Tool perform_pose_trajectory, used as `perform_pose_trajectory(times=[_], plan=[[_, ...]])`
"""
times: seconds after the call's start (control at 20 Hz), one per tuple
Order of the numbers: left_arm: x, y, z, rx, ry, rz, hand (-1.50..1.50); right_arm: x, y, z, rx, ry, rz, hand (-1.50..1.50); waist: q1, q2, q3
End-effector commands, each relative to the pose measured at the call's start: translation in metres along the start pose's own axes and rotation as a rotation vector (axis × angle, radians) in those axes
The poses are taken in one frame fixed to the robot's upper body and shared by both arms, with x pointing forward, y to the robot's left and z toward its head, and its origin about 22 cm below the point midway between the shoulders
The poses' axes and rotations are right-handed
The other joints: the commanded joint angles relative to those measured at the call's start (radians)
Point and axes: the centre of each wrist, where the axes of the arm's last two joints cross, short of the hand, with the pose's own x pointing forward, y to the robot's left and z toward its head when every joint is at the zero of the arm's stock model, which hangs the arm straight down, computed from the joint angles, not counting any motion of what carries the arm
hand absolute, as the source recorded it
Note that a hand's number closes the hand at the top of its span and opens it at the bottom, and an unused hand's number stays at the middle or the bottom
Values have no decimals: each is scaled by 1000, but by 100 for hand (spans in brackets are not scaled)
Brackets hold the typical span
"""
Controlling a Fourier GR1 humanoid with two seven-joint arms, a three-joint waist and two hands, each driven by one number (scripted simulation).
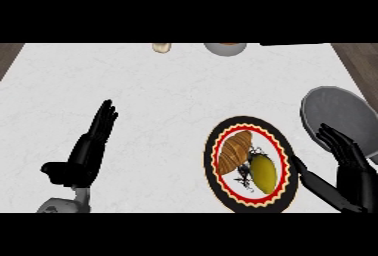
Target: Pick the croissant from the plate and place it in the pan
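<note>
Both hands open, croissant on the plate.

The right hand (345, 159) stands at the view's lower right with fingers straight and spread and thumb reaching toward the plate (219, 131); it holds nothing and sits between the plate's right rim and the grey pan (341, 114). The croissant (235, 150) lies on the plate's left half, beside a yellow fruit (263, 170). The left hand (92, 144) rests open on the white worktop (170, 90), fingers straight, well apart from the plate.
</note>
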Motion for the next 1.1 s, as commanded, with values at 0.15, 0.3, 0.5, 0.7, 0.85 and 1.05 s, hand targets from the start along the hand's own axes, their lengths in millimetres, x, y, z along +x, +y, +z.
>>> perform_pose_trajectory(times=[0.15,0.3,0.5,0.7,0.85,1.05], plan=[[4,-22,-8,-24,-40,13,0,32,-15,72,-39,-34,182,-150,34,12,-2],[4,-30,9,-53,-49,10,0,33,-18,54,45,-1,256,-150,49,13,-1],[4,-26,1,-59,-45,26,0,55,-8,28,121,87,362,-150,59,16,-2],[4,-31,-1,-66,-50,30,0,68,-14,-3,254,166,506,-150,67,19,-2],[1,-37,-1,-77,-46,21,0,58,17,1,352,229,620,-150,77,20,-3],[2,-35,6,-69,-41,29,0,52,45,-16,464,299,733,-150,79,19,-2]])
